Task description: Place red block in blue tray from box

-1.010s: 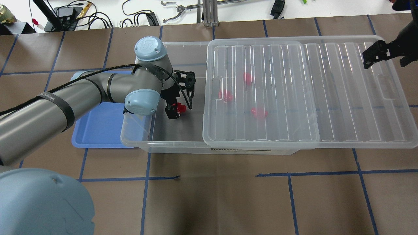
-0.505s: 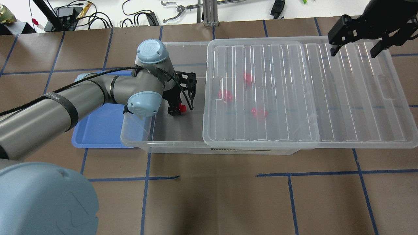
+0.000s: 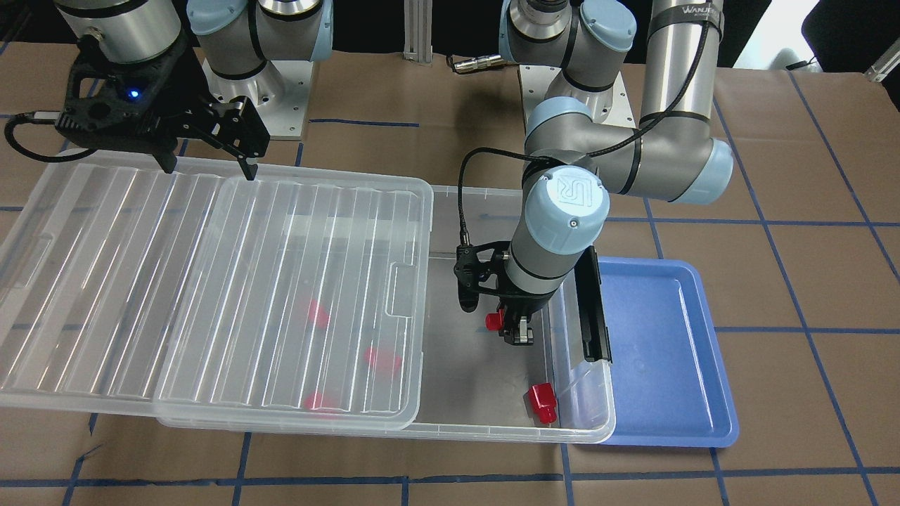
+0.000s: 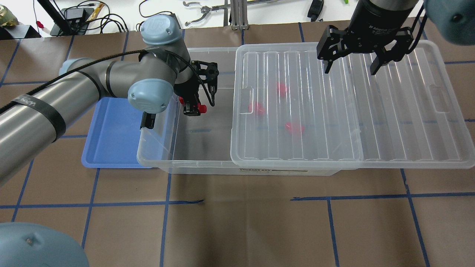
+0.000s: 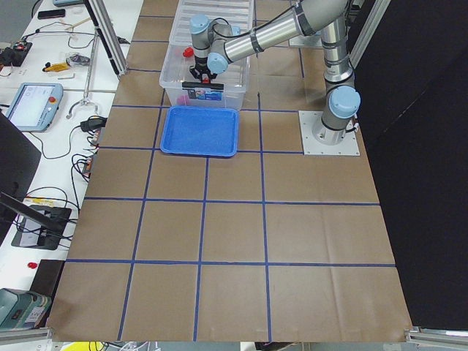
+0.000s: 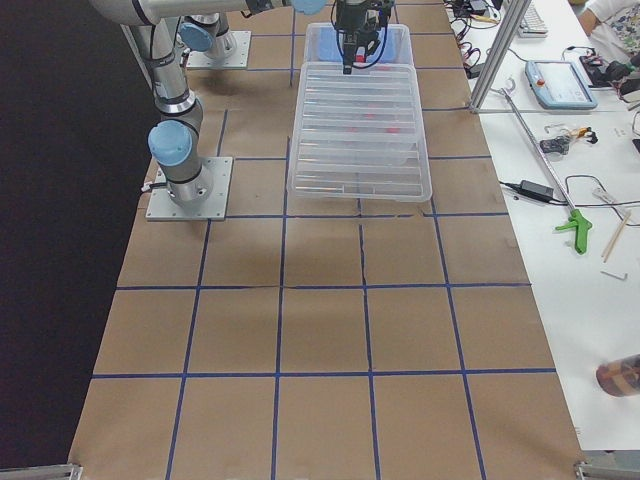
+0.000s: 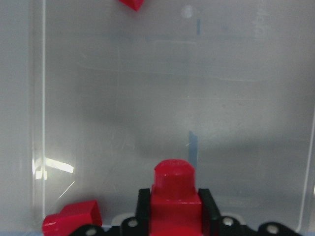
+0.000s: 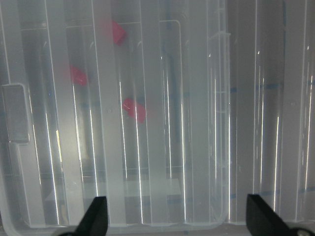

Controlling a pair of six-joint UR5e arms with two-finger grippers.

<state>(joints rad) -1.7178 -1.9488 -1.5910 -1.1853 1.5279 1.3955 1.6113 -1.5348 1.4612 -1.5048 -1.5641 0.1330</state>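
- Overhead exterior view, left gripper [image 4: 193, 108]: clamped on the red block [image 4: 202, 108], stub end poking out sideways. It hangs over the uncovered left end of the box [image 4: 200, 163], apparently clear of the floor. The grip across the boxy body leaves the stub free.
- Red block, location: inside the box outline, near its left wall, not yet over the blue tray [image 4: 111, 144].
- Blue tray: flat on the table, touching the box's left end and partly tucked under its rim. That makes a short carry over the wall with the black latch bar [image 3: 594, 309].
- Lid [image 4: 408, 111]: slid right, resting on the box rim and overhanging its right end. Only the left end is open for access.
- Spare red blocks: three under the lid [image 4: 282, 88] [image 4: 256, 108] [image 4: 295, 128], one loose in the open end [image 3: 542, 402].
- Right gripper [image 4: 350, 68]: jaws spread wide, holding nothing, above the far edge of the lid. Judged to be still moving in over the lid.
- Next call: raise, clear the left wall, release over the tray.
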